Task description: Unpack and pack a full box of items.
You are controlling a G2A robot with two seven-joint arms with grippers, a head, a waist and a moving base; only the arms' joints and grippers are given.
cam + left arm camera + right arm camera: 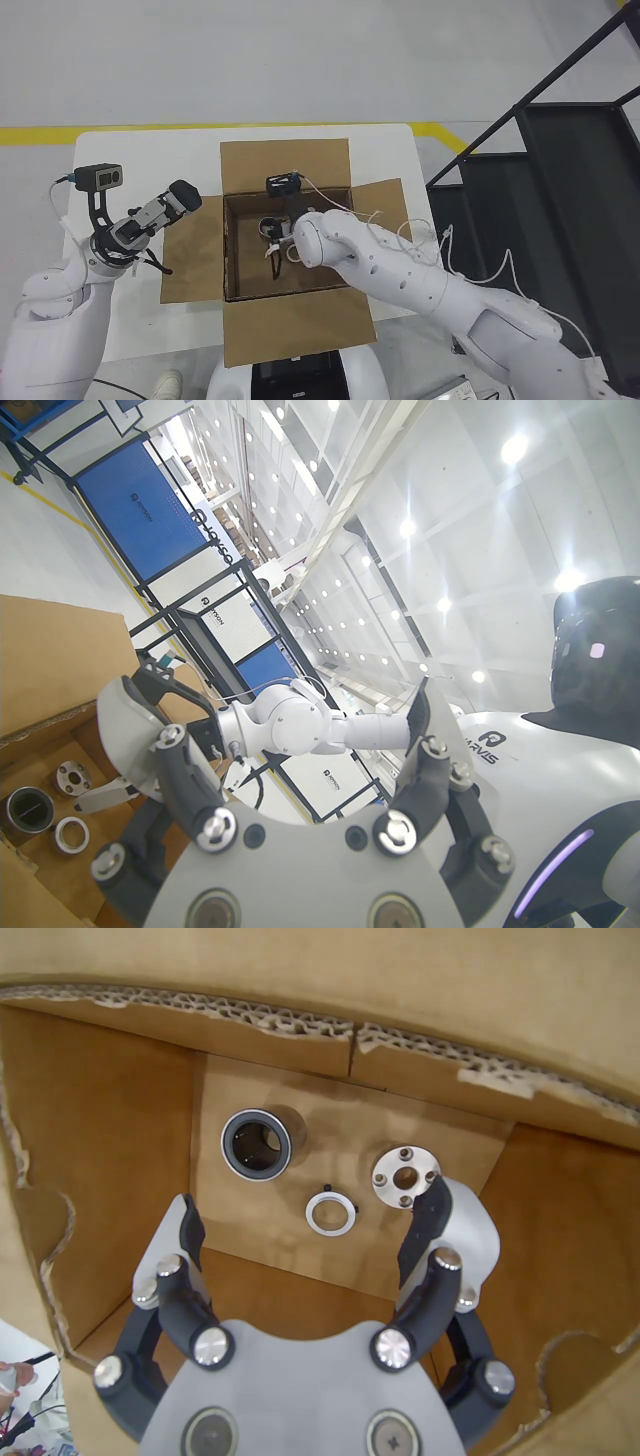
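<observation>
Currently the right gripper [312, 1193] hangs inside the box [95, 1138], jaws spread wide and holding nothing. Three metal parts lie apart from one another on the box floor: a dark-bored sleeve [256, 1150], a thin ring [331, 1213] and a drilled flange [405, 1178]. One fingertip [434, 1200] overlaps the flange's edge; contact cannot be confirmed.

The step in hand appears to be picking a part for unpacking. Centre the jaws on a single part, descend vertically, and close across its diameter. The ring lies flat and will probably be the hardest to grip.

The walls stand high around the gripper, so lift straight up until clear of the rim before traversing. The opened flaps cover much of the table [150, 160]. Bare surface remains along its left edge, where the left gripper [183, 197], also open and empty, is held.
</observation>
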